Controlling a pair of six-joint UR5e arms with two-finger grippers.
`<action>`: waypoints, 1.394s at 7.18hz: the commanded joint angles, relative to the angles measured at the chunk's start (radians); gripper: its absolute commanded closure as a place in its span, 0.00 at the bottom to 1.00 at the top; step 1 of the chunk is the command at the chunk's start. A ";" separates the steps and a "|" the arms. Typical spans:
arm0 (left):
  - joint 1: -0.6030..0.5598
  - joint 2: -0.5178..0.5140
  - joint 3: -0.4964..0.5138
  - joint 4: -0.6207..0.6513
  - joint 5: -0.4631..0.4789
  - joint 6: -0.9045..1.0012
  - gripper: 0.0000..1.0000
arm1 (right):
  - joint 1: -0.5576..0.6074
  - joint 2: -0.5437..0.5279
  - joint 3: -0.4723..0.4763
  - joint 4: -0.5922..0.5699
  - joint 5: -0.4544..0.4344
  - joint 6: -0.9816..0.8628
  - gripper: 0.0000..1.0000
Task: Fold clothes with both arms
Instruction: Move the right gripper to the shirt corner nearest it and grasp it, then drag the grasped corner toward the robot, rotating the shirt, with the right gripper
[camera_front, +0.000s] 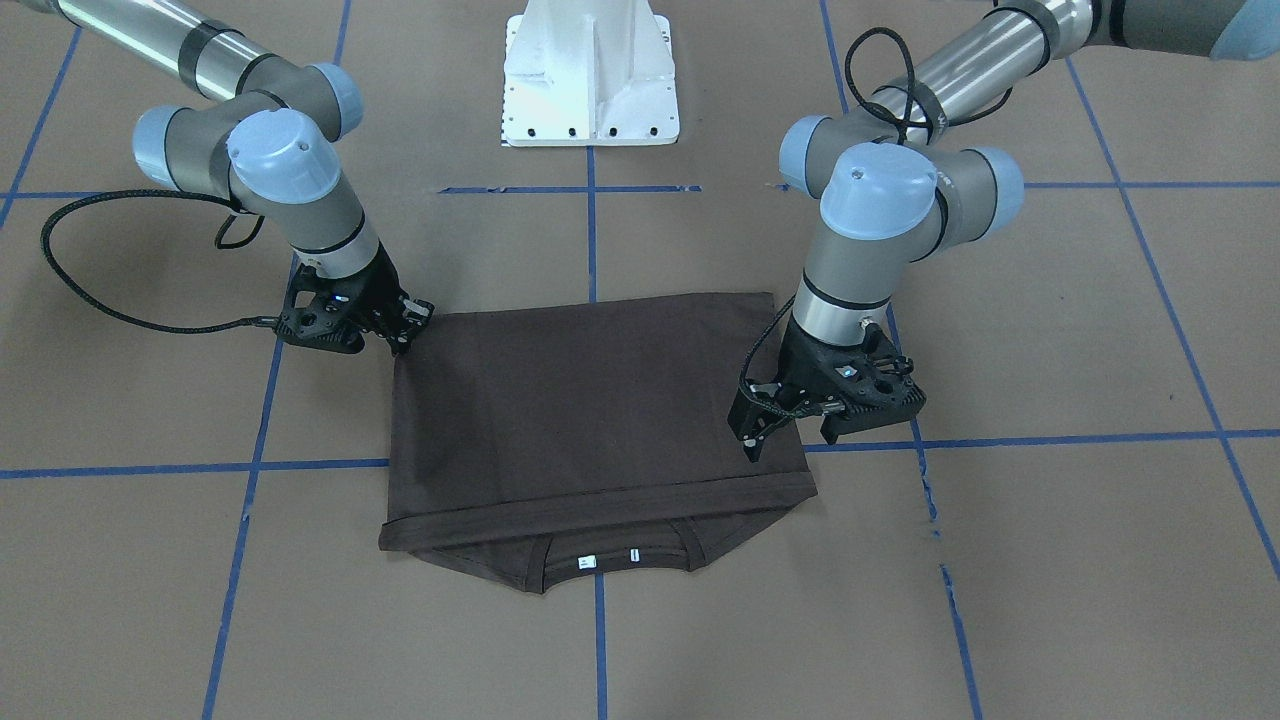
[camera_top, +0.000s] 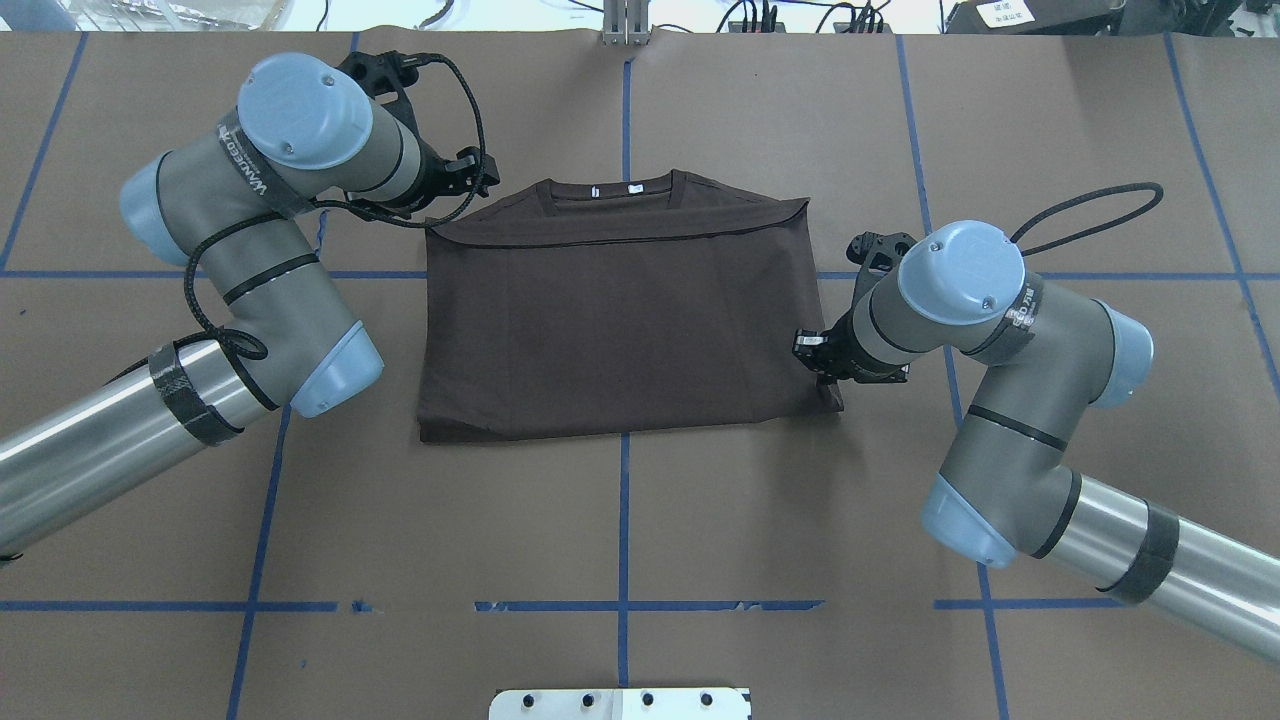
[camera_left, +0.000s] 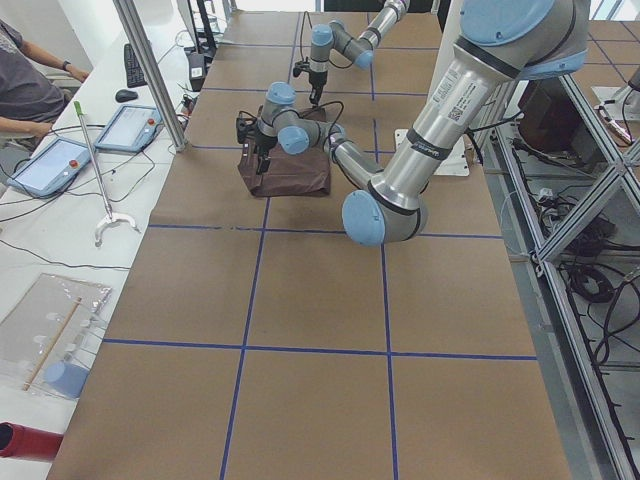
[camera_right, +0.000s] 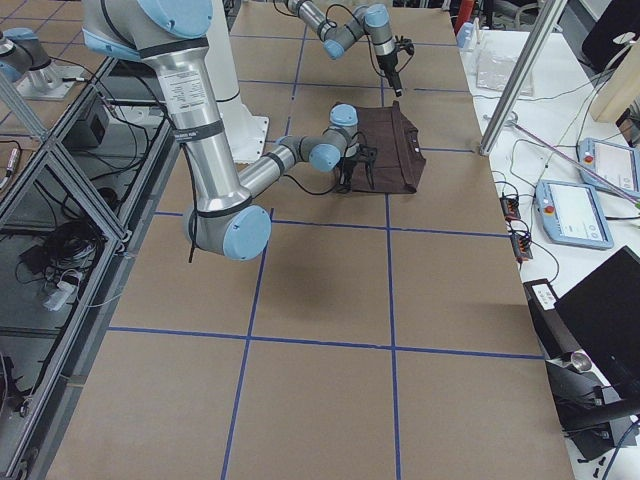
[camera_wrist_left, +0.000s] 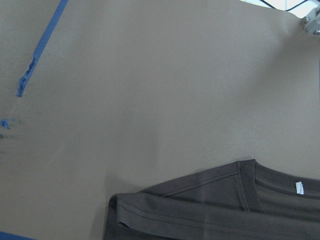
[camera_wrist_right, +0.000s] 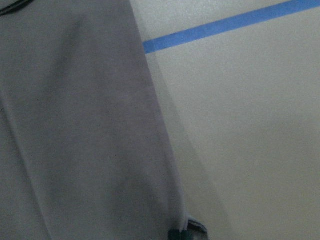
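Already the task looks well advanced. On the left, the left tool (camera_front: 790, 435) hangs above the collar-end corner of the dark brown T-shirt (camera_top: 620, 340), its fingers spread and holding nothing. The shirt lies in the middle of the tabletop (camera_top: 640, 560) as a tidy rectangle. Its lower half is doubled up over the chest, and the hem (camera_top: 620, 237) stops just short of the collar (camera_top: 610, 198). No sleeve sticks out at either side, so both seem tucked in. On the right, the right tool (camera_front: 405, 330) sits at the shirt's side edge, close to the corner of the fold nearest the robot. It is clenched on cloth. I judge the lengthwise fold done and a side-to-side fold perhaps left.

The cloth is a soft matte knit that lies flat with only faint creases, and its edges are stitched. Two small white tags (camera_top: 632, 187) show inside the round neck. The tabletop is dull brown, paper-like, and crossed by blue tape lines (camera_top: 622, 520). The arms are smooth silver tubes with pale blue caps.
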 joint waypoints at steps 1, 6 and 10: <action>0.000 -0.001 -0.006 0.001 0.000 0.000 0.00 | -0.046 -0.065 0.110 -0.013 0.037 0.005 1.00; 0.005 0.003 -0.015 0.000 0.000 -0.003 0.00 | -0.429 -0.333 0.379 -0.011 0.025 0.086 1.00; 0.012 0.009 -0.018 -0.009 -0.005 -0.009 0.00 | -0.502 -0.355 0.446 -0.005 0.025 0.137 0.00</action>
